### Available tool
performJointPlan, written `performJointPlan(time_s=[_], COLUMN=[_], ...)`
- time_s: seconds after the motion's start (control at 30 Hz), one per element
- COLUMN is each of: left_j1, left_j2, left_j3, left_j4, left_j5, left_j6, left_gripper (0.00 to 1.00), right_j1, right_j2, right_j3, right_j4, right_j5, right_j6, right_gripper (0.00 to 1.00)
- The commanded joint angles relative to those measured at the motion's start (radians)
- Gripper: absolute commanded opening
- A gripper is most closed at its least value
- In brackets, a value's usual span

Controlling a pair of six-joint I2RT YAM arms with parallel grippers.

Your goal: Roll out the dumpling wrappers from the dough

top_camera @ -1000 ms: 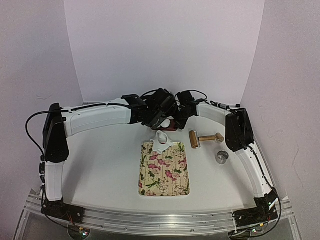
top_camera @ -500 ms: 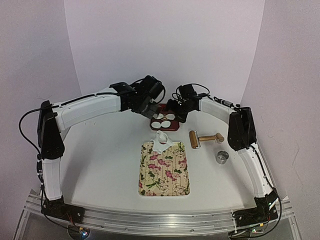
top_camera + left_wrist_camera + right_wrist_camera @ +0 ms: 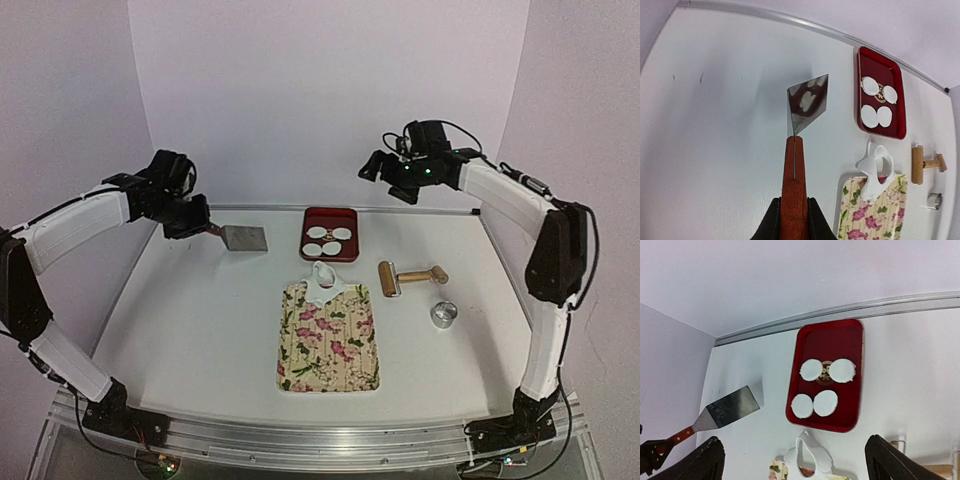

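Several dumpling wrappers lie as white discs in a red tray at the back of the table. The dough, a ragged white piece with a hole, hangs over the far edge of the floral mat. My left gripper is shut on the wooden handle of a spatula, whose metal blade hovers left of the tray. My right gripper hangs open and empty, high behind the tray.
A wooden rolling pin lies right of the mat, with a small metal ring just in front of it. Walls close in the back and both sides.
Both arms have drawn away from the tray: the left swung out to the left with the spatula, and the right lifted back to the right, its jaws opening wider. The tray now shows fully.
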State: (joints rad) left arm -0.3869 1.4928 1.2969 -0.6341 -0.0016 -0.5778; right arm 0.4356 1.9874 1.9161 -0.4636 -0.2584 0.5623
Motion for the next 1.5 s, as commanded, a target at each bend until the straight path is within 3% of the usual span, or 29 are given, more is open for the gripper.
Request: performJointPlan(time_s=[0.0,0.2,0.57,0.7,0.83,1.0,1.2,1.27,1.47], left_j1=[0.12,0.253,0.301,0.307,0.311,0.311,0.311,0.311,0.311], left_j2=[-0.094,-0.187,-0.159,-0.152,-0.155,-0.218,-0.381,-0.458,-0.632], left_j3=[-0.154,-0.378,-0.518,-0.545,-0.547,-0.507,-0.41,-0.377,-0.303], left_j4=[0.17,0.302,0.273,0.274,0.254,0.197,0.132,0.139,0.155], left_j5=[0.329,0.478,0.414,0.38,0.342,0.223,-0.013,-0.078,-0.2], left_j6=[-0.116,-0.168,-0.122,-0.084,-0.061,-0.044,0.042,0.092,0.221], left_gripper=[0.0,0.0,0.19,0.32,0.51,0.85,0.92,0.99,1.0], right_j1=[-0.054,-0.078,-0.111,-0.111,-0.111,-0.111,-0.111,-0.111,-0.111], right_j2=[-0.192,-0.394,-0.528,-0.552,-0.588,-0.655,-0.79,-0.87,-1.126], right_j3=[-0.215,-0.408,-0.588,-0.595,-0.6,-0.615,-0.682,-0.738,-1.002], right_j4=[-0.044,-0.113,-0.176,-0.213,-0.227,-0.229,-0.168,-0.1,0.17], right_j5=[0.032,0.194,0.375,0.469,0.529,0.607,0.701,0.71,0.727], right_j6=[-0.105,-0.172,-0.127,-0.098,-0.104,-0.11,-0.176,-0.239,-0.396], right_gripper=[0.98,0.98,0.98,0.98,0.98,0.98,0.98,0.98,0.98])
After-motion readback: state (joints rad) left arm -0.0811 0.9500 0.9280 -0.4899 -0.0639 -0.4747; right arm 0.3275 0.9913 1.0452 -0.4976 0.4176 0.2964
